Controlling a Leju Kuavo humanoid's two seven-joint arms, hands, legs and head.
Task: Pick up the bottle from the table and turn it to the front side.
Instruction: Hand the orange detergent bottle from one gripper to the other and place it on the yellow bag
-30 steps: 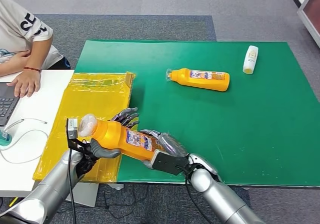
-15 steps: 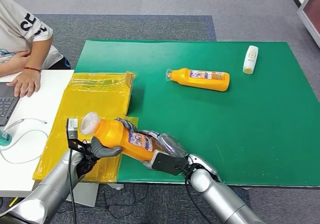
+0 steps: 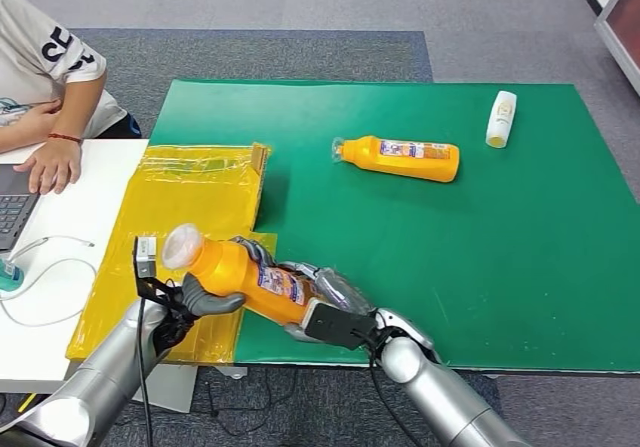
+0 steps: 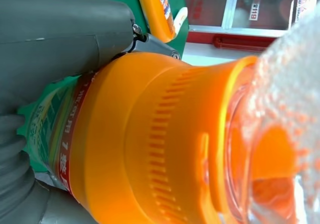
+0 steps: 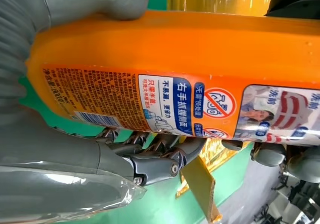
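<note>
Bottle (image 3: 249, 277) held clear of tabletop (image 3: 468, 257), long axis 10-to-4 o'clock; cap end in left hand (image 3: 198, 298), base in right hand (image 3: 324, 297); fingers (image 5: 158, 151) wrapped around body.

I can't read the small white bottle's (image 3: 501, 118) label; my left hand's (image 3: 198, 297) fingers hide behind the orange bottle (image 3: 249, 278).

I see a green desk (image 3: 453, 267) with an orange bottle (image 3: 398, 157) lying on its side near the middle, toward the far edge. A small white bottle (image 3: 501, 118) lies near the far right corner. A yellow-taped cardboard box lies over the desk's left edge, reaching onto the white desk (image 3: 83, 217) beside it.
</note>
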